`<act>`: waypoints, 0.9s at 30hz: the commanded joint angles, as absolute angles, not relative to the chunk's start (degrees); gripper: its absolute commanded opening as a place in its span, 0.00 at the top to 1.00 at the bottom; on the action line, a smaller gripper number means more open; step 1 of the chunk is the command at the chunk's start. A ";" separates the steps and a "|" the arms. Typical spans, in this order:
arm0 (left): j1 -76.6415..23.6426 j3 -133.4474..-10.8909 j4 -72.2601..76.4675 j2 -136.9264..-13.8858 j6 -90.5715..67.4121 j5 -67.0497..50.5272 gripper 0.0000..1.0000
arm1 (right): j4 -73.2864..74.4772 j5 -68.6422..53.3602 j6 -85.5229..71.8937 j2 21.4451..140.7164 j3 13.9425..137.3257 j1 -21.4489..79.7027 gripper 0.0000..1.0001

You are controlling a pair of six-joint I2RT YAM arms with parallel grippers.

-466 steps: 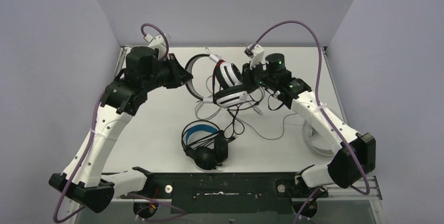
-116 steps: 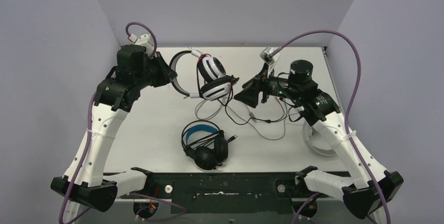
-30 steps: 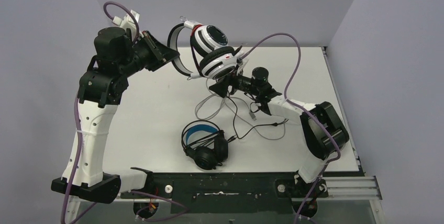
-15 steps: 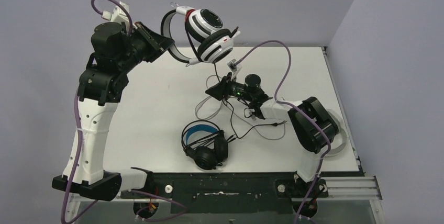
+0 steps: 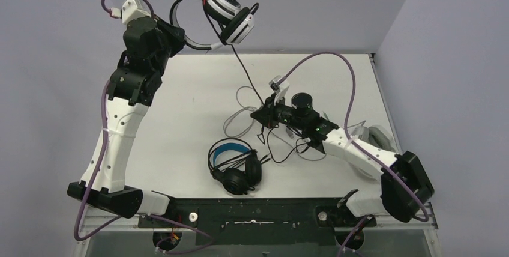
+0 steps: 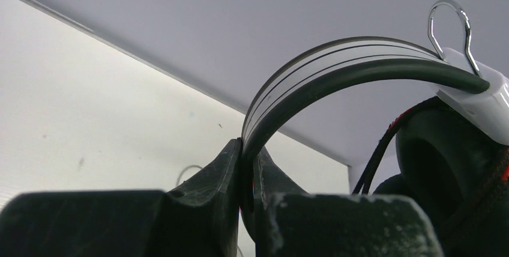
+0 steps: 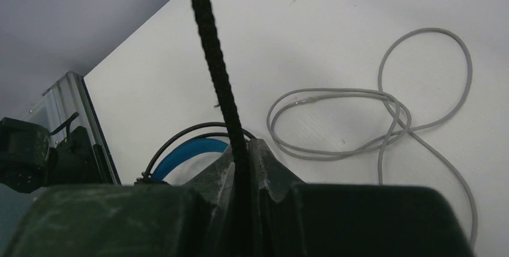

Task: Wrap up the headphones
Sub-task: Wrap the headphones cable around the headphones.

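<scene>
Up at 11 o'clock in the overhead view, the left gripper (image 6: 245, 152) is clamped tight on the headband (image 6: 336, 68) of the white headset (image 5: 227, 12), holding it high in the air, well clear of the table (image 5: 180, 119) and in front of the back wall. The wrist camera shows that band squeezed edge-on between the two dark fingers (image 6: 216, 164), with an ear cup (image 6: 444, 161) hanging just to the right. From that headset a black cable (image 5: 247, 77) drops on a straight diagonal toward the middle of the table, and there sits the right gripper (image 7: 245, 149), well above the surface and closed down on it, the braided cord pinched between its fingers and running up out of frame. Beside that gripper, loops of grey cable (image 7: 384, 107) lie slack on the tabletop. Down at 6 o'clock, near the front edge, the black headset (image 5: 235, 170) lies flat, its blue-lined band (image 5: 231, 147) arching toward the centre, touched by neither arm. Over at 3 o'clock the third headset (image 5: 375, 132) peeks out pale behind the right arm, mostly hidden.
</scene>
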State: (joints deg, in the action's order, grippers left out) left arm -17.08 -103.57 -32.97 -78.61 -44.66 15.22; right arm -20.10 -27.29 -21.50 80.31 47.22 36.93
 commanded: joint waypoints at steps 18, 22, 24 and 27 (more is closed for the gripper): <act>-35.49 -94.75 -19.46 -83.95 -6.70 45.97 1.00 | 33.54 4.16 -0.81 64.18 77.56 52.56 1.00; -40.69 -90.34 -20.44 -82.56 6.59 42.41 1.00 | 41.93 11.30 6.45 67.53 85.98 52.49 0.98; -43.55 -89.27 -22.90 -82.02 11.75 40.89 1.00 | 45.07 15.36 10.02 69.40 89.30 52.48 0.98; -46.29 -87.36 -27.08 -79.81 14.82 39.26 1.00 | 47.38 19.63 14.77 71.27 92.30 52.39 0.94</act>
State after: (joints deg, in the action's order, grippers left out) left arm -44.07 -87.68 -27.62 -85.41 4.19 41.12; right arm 41.60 9.15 5.52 69.25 87.55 52.23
